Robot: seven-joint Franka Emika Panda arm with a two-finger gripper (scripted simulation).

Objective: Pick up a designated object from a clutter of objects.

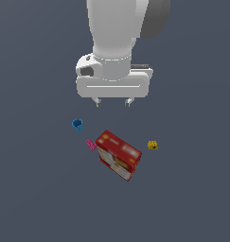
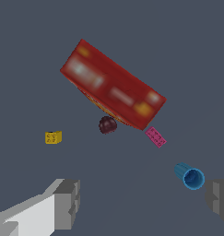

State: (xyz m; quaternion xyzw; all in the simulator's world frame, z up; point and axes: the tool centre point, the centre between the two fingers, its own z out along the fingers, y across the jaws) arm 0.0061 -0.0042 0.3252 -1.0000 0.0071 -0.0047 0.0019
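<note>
We see the pincer (image 1: 113, 101) hanging wide open and empty above the clutter. The pink block (image 1: 91, 145) lies on the table (image 1: 36, 189), just beside the red box (image 1: 118, 155), with the blue cup (image 1: 77, 125) near it.

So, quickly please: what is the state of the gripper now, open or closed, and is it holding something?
Gripper: open, holding nothing, up above the objects.

A plain grey-blue desk (image 1: 36, 198) is seen carrying a red box (image 1: 119, 155), a pink block (image 1: 91, 145) just beside it, a blue cup (image 1: 77, 125), a yellow block (image 1: 153, 145) and a dark round object (image 2: 107, 125) against the box.
</note>
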